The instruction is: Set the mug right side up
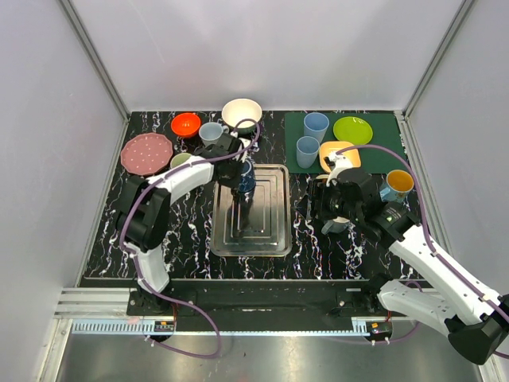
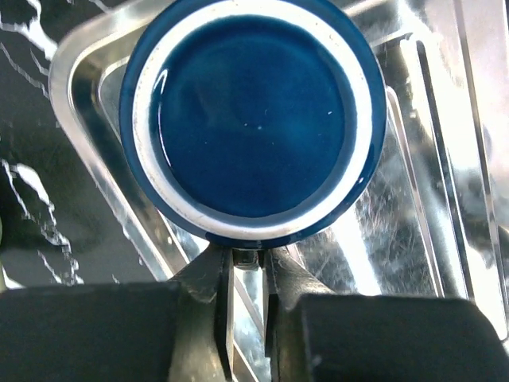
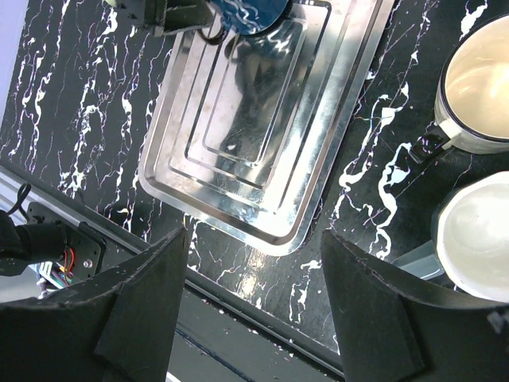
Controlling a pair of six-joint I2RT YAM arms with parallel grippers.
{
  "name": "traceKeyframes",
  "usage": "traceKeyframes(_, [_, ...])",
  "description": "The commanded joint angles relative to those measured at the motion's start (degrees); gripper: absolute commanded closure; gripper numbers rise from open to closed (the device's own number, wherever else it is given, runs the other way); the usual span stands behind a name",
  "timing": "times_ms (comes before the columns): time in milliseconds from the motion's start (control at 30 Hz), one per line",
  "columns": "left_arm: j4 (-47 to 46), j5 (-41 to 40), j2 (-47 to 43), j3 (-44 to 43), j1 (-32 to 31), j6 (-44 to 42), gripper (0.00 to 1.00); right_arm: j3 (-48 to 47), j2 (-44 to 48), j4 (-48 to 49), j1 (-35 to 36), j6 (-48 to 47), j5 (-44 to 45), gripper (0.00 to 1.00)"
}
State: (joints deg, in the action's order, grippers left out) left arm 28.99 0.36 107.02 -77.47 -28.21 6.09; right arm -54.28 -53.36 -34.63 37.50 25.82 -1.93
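Observation:
The dark blue mug (image 2: 253,119) stands upside down at the far end of the metal tray (image 2: 445,199); its white-ringed base faces the left wrist camera. My left gripper (image 2: 248,259) is shut on the mug's handle, a small part of which shows pinched between the fingers. From above, the mug (image 1: 246,178) sits under the left gripper (image 1: 237,172) at the tray's (image 1: 224,243) back edge. My right gripper (image 3: 254,235) hangs open over the table near the tray's (image 3: 238,199) right front corner, holding nothing. In the right wrist view the mug (image 3: 253,14) is at the top edge.
Behind the tray are a red bowl (image 1: 186,123), a white bowl (image 1: 242,113), a grey mug (image 1: 211,133) and a pink plate (image 1: 147,153). A green mat (image 1: 382,163) carries two blue cups (image 1: 316,125), a green plate (image 1: 352,130) and an orange plate. Two mugs (image 3: 477,87) stand by the right gripper.

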Motion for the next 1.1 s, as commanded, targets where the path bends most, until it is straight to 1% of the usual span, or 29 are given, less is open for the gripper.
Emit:
traceKeyframes(0, [-1.13, -0.19, -12.25, 3.63, -2.29, 3.84, 1.0, -0.21, 0.63, 0.79, 0.3, -0.07, 1.41, 0.28])
traceKeyframes(33, [-1.39, -1.75, -17.06, 4.51, -2.9, 4.63, 1.0, -0.12, 0.72, 1.14, 0.3, -0.07, 1.23, 0.28])
traceKeyframes(100, [-2.79, -0.72, -22.1, 7.75, -3.52, 8.75, 1.0, 0.66, 1.42, 3.07, 0.3, 0.98, 1.32, 0.28])
traceKeyframes(133, [-3.85, 1.2, -26.99, 9.08, -3.52, 10.42, 1.0, 1.19, 1.86, 4.04, 0.3, 1.59, 1.58, 0.28])
traceKeyframes(167, [-7.25, 3.66, -29.65, 10.75, -3.44, 14.0, 1.0, 2.67, 2.99, 5.44, 0.3, 2.55, 1.32, 0.27])
traceKeyframes(200, [-9.37, 4.9, -32.29, 14.24, -3.43, 16.04, 1.0, 3.65, 3.7, 9.19, 0.3, 3.0, 0.45, 0.27])
traceKeyframes(233, [-11.83, 6.57, -36.84, 15.93, -3.26, 18.15, 1.0, 4.7, 4.4, 11.06, 0.21, 3.96, -2.26, 0.26])
traceKeyframes(267, [-16.9, 10.32, -38.97, 17.69, -3.0, 22.52, 1.0, 5.84, 5.19, 14.12, 0.21, 5.54, -4.2, 0.26])
traceKeyframes(300, [-19.39, 12.19, -42.39, 20.49, -2.82, 24.83, 1.0, 6.11, 5.11, 15.28, 0.21, 6.16, -6.39, 0.27])
traceKeyframes(333, [-21.94, 14.12, -43.73, 21.82, -2.73, 27.03, 1.0, 6.12, 5.02, 16.51, 0.21, 6.95, -11.64, 0.27])
traceKeyframes(367, [-27.79, 18.67, -44.96, 23.06, -2.56, 31.57, 1.0, 6.12, 4.5, 18.96, 0.21, 8.44, -14.39, 0.27])
traceKeyframes(400, [-30.72, 20.63, -46.62, 25.16, -2.47, 33.97, 1.0, 6.2, 4.41, 20.55, 0.12, 9.5, -17.02, 0.28])
traceKeyframes(433, [-33.8, 22.3, -47.34, 26.13, -2.47, 36.43, 1.0, 6.73, 4.67, 22.31, 0.12, 10.29, -21.05, 0.28])
traceKeyframes(467, [-40.61, 25.88, -47.87, 27.19, -2.47, 41.41, 1.0, 8.21, 5.54, 26.85, 0.12, 12.82, -22.57, 0.28])
traceKeyframes(533, [-47.42, 28.63, -48.92, 30.0, -2.47, 46.45, 1.0, 10.24, 6.78, 32.58, 0.12, 15.3, -26.52, 0.27])
traceKeyframes(567, [-53.89, 30.38, -49.1, 30.97, -2.55, 51.0, 1.0, 11.81, 7.65, 38.44, 0.12, 17.66, -27.59, 0.27])
traceKeyframes(633, [-61.21, 32.15, -49.45, 34.13, -2.64, 55.33, 1.0, 13.05, 8.01, 43.31, 0.12, 20.13, -30.31, 0.26])
traceKeyframes(667, [-66.56, 32.94, -49.45, 34.92, -2.82, 58.22, 1.0, 13.93, 7.84, 47.25, 0.12, 22.23, -30.93, 0.26])
traceKeyframes(767, [-70.9, 33.04, -50.51, 37.21, -3.34, 60.18, 1.0, 13.68, 6.44, 50.36, 0.12, 24.01, -31.9, 0.26])
traceKeyframes(900, [-74.87, 34.0, -51.21, 38.97, -4.05, 62.38, 1.0, 12.18, 3.97, 51.59, 0.03, 24.27, -31.38, 0.27])
traceKeyframes(1067, [-74.0, 35.58, -51.83, 38.27, -5.36, 62.03, 1.0, 10.95, 1.42, 55.01, -0.14, 24.63, -30.41, 0.32])
